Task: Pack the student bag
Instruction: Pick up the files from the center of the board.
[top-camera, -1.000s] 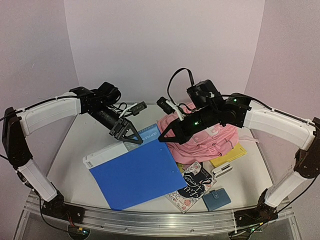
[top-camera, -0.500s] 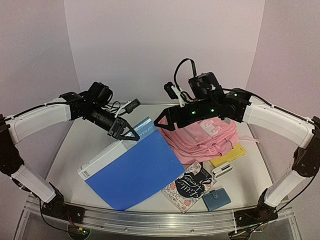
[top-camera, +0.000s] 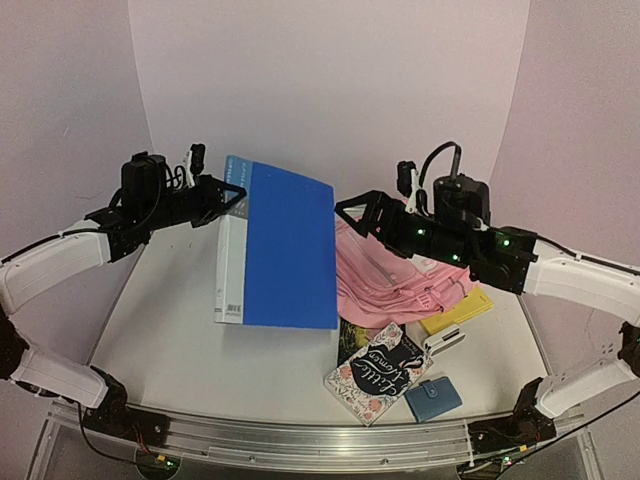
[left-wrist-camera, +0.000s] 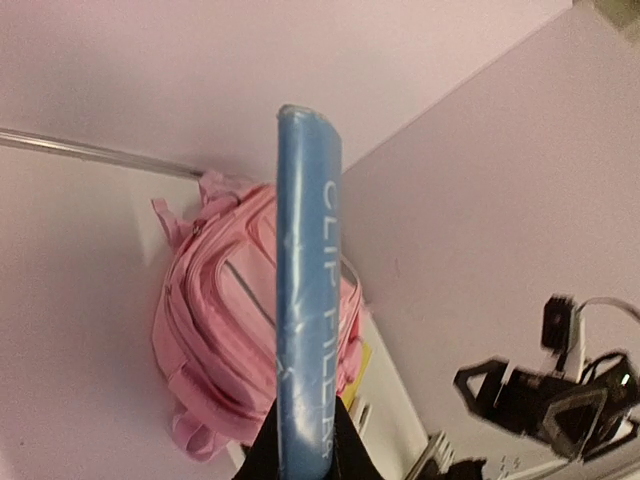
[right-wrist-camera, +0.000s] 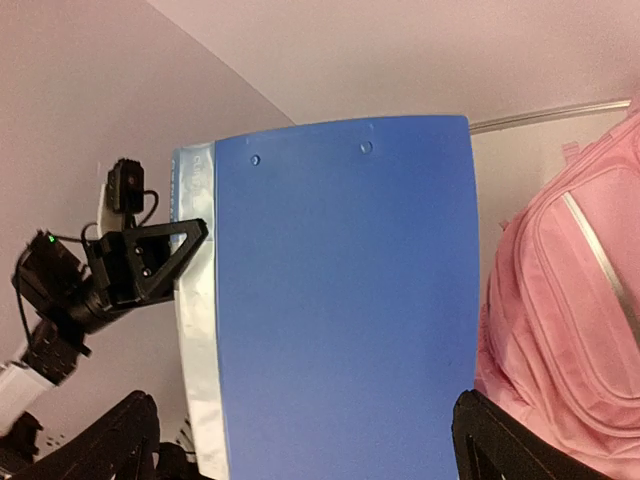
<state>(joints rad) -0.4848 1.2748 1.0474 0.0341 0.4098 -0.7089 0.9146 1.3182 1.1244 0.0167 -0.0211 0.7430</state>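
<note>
White surface (top-camera: 170, 330) carries a pink fabric backpack (top-camera: 400, 285); left jaws clamp a blue plastic file (top-camera: 290, 250), right jaws open, empty

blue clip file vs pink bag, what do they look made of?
Blue clip file: looks like stiff plastic sheet with a smooth, slightly glossy finish. It is flat though held upright by one edge, and its spine shows a sheen. Student bag: likely woven fabric, matte. It slumps, with soft folds, stitched seams and pale trim strips.

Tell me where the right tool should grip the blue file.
Likely its free long edge, opposite the spine, from the right: the blue file hangs upright, that edge bare and nearest the right tool; the left tool pinches the spine's top.
</note>
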